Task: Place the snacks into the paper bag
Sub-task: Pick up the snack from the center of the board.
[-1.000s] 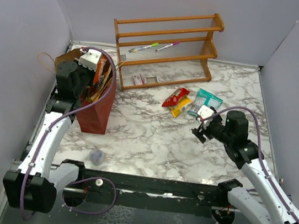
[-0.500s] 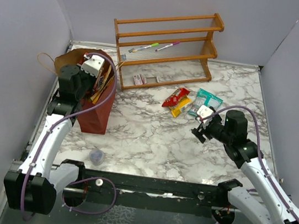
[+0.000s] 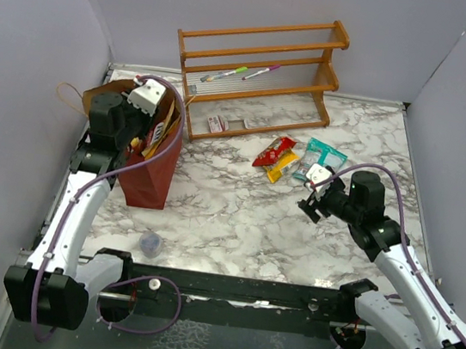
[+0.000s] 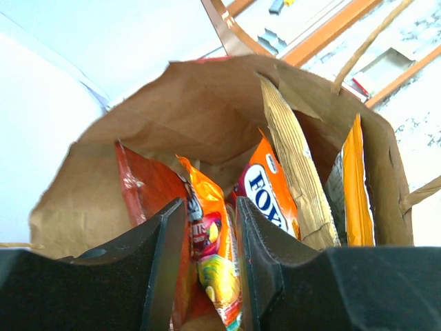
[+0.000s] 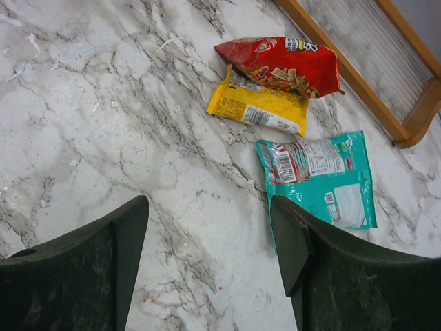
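**Free the bag's mouth, then take the teal packet**

Left gripper (image 4: 209,234) is at the mouth of the bag (image 3: 152,179), jaws nearly together about an orange packet (image 4: 203,193); I cannot tell if they pinch it. Right gripper (image 5: 207,207), jaws wide apart, hovers well right of the bag, where the teal packet (image 5: 324,179), red packet (image 5: 282,65) and yellow packet (image 5: 255,110) lie. Pinch the teal packet's edge and lift it clear over the bag's rim.

My left arm (image 3: 79,205) climbs steeply from its base along the left side. The wrist is folded over at the top, so the left gripper (image 4: 209,210) points mostly sideways and only slightly down, its fingers (image 4: 165,255) only a narrow gap apart. My right arm (image 3: 410,273) reaches forward and inward with the elbow low. The right gripper (image 5: 207,207) is tilted down at the surface, jaws spread wide.
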Motion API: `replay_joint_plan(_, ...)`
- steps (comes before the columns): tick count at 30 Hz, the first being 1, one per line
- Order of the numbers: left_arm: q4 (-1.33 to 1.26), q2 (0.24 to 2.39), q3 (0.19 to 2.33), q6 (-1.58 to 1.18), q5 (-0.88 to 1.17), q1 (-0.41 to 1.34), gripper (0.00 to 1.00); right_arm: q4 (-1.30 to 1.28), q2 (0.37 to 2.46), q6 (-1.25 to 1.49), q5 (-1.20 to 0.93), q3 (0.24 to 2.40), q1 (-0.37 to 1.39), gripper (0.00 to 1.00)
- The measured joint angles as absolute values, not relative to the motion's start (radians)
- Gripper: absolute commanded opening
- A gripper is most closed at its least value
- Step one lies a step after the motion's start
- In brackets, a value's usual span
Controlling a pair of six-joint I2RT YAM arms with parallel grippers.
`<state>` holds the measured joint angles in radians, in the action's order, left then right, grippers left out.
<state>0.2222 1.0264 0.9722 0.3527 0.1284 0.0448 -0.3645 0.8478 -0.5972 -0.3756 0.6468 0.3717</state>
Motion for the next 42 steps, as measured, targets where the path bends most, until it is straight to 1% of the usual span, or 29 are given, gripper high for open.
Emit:
replay_joint_plan(9, 0.233, 0.991, 1.055, 0.371, 0.133, 0.045, 0.45, -0.363, 0.850, -0.596, -0.369, 0.647, 0.372, 0.73)
replay_joint_plan(12, 0.242, 0.986, 1.079, 0.376, 0.133, 0.045, 0.49, -0.354, 0.853, -0.590, -0.351, 0.646, 0.372, 0.74)
replay_joint_plan(16, 0.269, 0.982, 1.102, 0.376, 0.137, 0.045, 0.57, -0.334, 0.871, -0.570, -0.304, 0.646, 0.372, 0.75)
replay_joint_plan(17, 0.272, 0.982, 1.105, 0.376, 0.139, 0.045, 0.63, -0.327, 0.876, -0.564, -0.287, 0.646, 0.371, 0.75)
replay_joint_plan(20, 0.278, 0.976, 1.106, 0.372, 0.144, 0.045, 0.92, -0.305, 0.900, -0.546, -0.223, 0.646, 0.371, 0.75)
replay_joint_plan(21, 0.281, 0.975, 1.106, 0.372, 0.146, 0.045, 0.98, -0.300, 0.912, -0.542, -0.200, 0.647, 0.369, 0.75)
replay_joint_plan(23, 0.286, 0.974, 1.106, 0.370, 0.149, 0.045, 0.99, -0.291, 0.937, -0.538, -0.159, 0.647, 0.368, 0.75)
replay_joint_plan(34, 0.324, 0.963, 1.105, 0.373, 0.166, 0.045, 0.99, -0.269, 1.145, -0.628, 0.010, 0.654, 0.366, 0.74)
replay_joint_plan(42, 0.324, 0.952, 1.104, 0.373, 0.199, 0.045, 0.99, -0.138, 1.364, -0.732, 0.178, 0.653, 0.366, 0.72)
